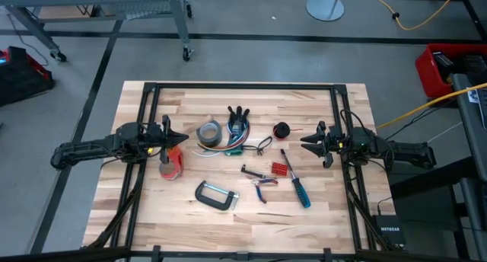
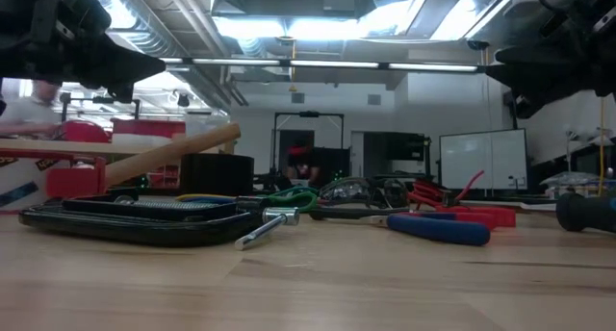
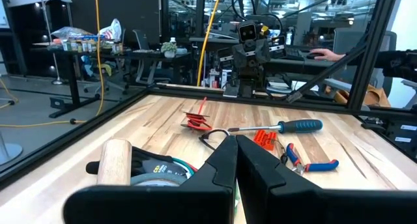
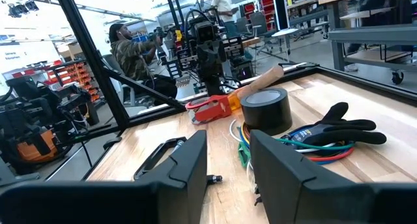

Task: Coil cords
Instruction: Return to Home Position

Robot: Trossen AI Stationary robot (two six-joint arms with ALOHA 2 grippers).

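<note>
We noted cords (image 1: pixel 230 148) ahead of both grippers, bundle's long axis running between them. Left gripper (image 1: pixel 181 136) pressed together, likely nearer. Right gripper (image 1: pixel 307 142) spread, empty.

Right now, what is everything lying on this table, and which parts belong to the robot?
table: one, pale wood, black frame around it
cords: one loose bundle, red, green, blue, white, table middle
spool: one, black with red wire, right of the cords
duct tape roll: one, grey, left of the cords
glove: one, black, beside the cords
orange-red item: one, left part of the table
C-clamp: one, black, left of the pliers
pliers: one, blue handles, left of the screwdriver
screwdriver: one, blue handle, right part of the table
small red part: one, beside the screwdriver
left gripper: one, dark, shut, table's left side
right gripper: one, dark, open, table's right side
</note>
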